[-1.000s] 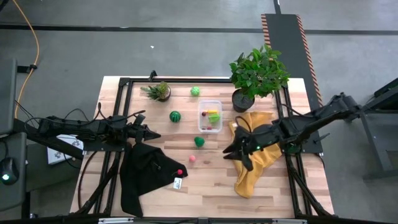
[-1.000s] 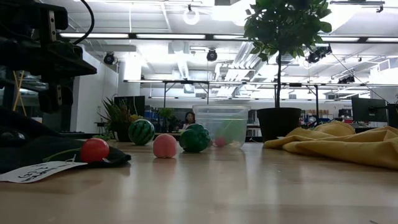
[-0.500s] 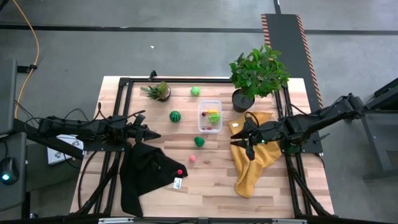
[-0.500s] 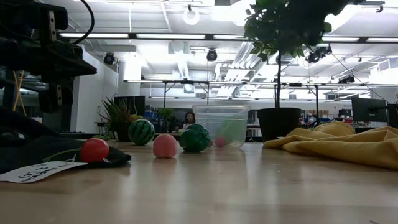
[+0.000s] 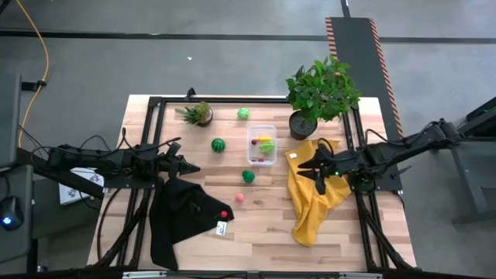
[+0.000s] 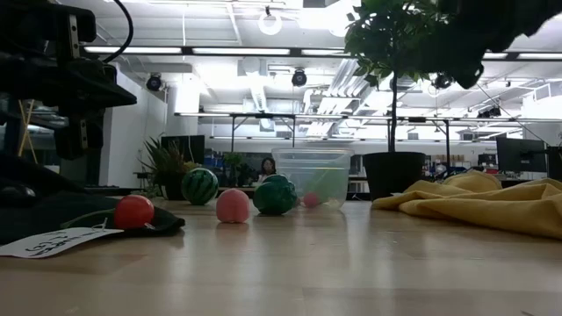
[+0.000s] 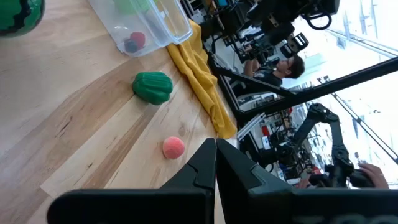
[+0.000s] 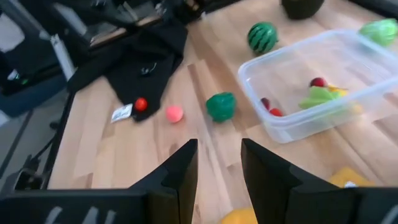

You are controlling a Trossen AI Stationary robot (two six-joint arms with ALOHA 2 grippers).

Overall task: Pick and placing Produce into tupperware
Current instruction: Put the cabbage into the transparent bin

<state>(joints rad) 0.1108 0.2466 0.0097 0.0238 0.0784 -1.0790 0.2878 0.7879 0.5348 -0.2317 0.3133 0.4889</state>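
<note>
The clear tupperware stands on the table and holds a yellow piece, a leafy green piece and tiny red ones. Outside it lie the striped melon, a green ball, a dark-green piece, a pink ball and a red ball on the black cloth. My right gripper hovers open and empty over the yellow cloth, right of the tupperware. My left gripper waits shut at the table's left, above the black cloth.
A yellow cloth covers the right part of the table and a black cloth with a white tag the left near part. A large potted plant and a small one stand at the far edge. People show in the room beyond.
My right gripper has moved toward the table's far edge and slightly toward the right edge, still over the yellow cloth. The produce and the tupperware have stayed where they were.
</note>
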